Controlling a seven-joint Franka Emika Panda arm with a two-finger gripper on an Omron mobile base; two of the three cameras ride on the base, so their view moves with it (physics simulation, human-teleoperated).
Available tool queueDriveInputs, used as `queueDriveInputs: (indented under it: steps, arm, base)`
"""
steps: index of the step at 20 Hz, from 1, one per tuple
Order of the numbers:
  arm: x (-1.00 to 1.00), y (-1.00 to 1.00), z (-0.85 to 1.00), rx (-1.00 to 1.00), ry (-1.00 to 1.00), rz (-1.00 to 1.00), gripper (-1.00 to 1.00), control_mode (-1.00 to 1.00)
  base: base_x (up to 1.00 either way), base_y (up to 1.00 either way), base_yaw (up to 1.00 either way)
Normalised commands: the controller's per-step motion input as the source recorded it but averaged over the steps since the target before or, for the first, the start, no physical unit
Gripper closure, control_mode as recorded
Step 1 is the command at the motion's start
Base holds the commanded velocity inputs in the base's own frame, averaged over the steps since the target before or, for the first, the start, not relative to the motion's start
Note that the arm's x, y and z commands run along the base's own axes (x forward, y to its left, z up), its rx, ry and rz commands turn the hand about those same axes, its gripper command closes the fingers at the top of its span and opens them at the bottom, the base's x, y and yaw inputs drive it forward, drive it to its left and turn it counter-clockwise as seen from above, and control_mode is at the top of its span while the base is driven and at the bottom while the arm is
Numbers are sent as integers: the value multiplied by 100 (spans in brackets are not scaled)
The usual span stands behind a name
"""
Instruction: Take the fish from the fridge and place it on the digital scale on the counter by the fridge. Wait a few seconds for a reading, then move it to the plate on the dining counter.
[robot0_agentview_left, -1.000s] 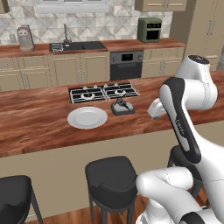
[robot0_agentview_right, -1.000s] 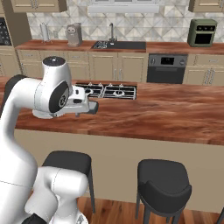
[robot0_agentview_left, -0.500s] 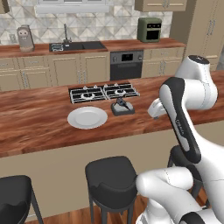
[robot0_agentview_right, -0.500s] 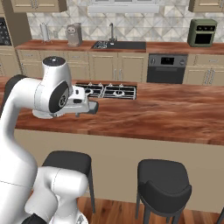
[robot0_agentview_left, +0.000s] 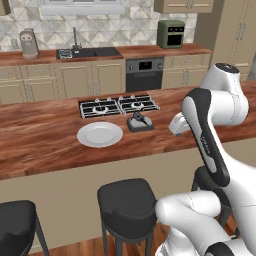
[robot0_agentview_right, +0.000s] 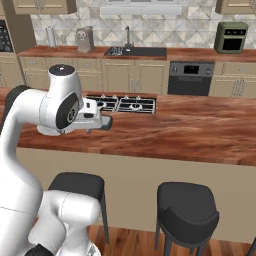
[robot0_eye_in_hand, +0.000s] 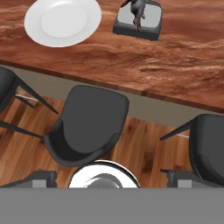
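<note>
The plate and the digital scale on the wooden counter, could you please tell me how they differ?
The plate is round and pale white-grey; the digital scale is a square dark grey block. The plate is clearly wider than the scale. The plate lies bare, while the scale carries the small dark fish. Both rest flat on the reddish-brown counter, side by side, just in front of the cooktop.

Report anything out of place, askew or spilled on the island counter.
Nothing stands out. The fish lies on the digital scale, the empty plate sits flat beside it on the counter, and nothing is spilled or tipped.
</note>
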Motion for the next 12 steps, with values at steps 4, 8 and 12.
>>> queueDriveInputs:
  steps: [4, 8, 12]
  arm:
    - [0, 0, 0, 0, 0, 0, -100, -100]
    - [0, 0, 0, 0, 0, 0, -100, -100]
    - [0, 0, 0, 0, 0, 0, -100, -100]
  base:
    - [0, 0, 0]
    - [0, 0, 0]
    - [0, 0, 0]
